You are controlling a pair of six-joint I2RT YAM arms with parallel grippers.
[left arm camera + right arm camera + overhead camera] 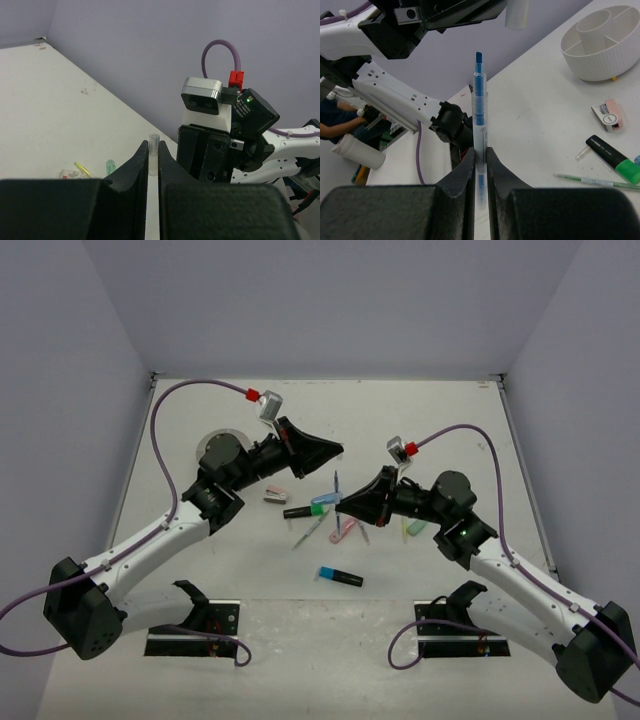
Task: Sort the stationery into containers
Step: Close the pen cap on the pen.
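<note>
My right gripper [479,152] is shut on a pale blue marker [479,100], which stands upright with its bare blue tip up. Just above that tip, my left gripper [154,147] is shut on a small clear cap [153,142]. In the top view both grippers, the left [338,450] and the right [343,508], meet over the middle of the table with the marker [336,486] between them. A round white container [600,47] with inner compartments stands at the back left, half hidden behind my left arm [222,448].
Loose stationery lies below the grippers: a black highlighter with a green end [303,511], a blue-ended highlighter [340,577], a pink marker [345,530], a mint marker [412,528], a pinkish stapler [277,496] and a thin green pen [600,182].
</note>
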